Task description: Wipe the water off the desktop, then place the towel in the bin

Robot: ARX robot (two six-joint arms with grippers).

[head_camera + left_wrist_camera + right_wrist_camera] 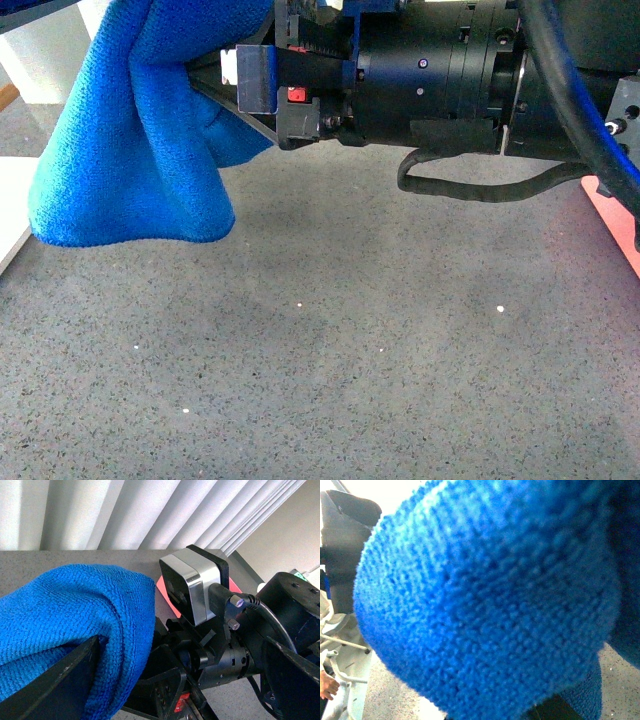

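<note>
Towel (130, 150): hangs bunched at the left of the front view, lifted clear of the surface and just beside a white board (12, 215). It is probably raised because the wiping is done and it is ready to be dropped off.
Left gripper (182, 645): the fingers are wide apart. The cloth lies behind one finger (55, 685), and this side neither props nor grips it.
Right gripper (225, 95): reaches across from the right with its fingers closed into the cloth, tips buried. It seems to carry the weight, which suits a drop-off on its own side.
Bin (615, 225): only a pink sliver shows at the far right edge, well apart from the towel.
Desktop (350, 350): grey, speckled and faintly glossy, with no puddle showing. A few bright dots may be drops or glints; I cannot tell which.
Room: pale vertical blinds (125, 510) hang behind the desk, with a beige wall (285, 535) beside them.
</note>
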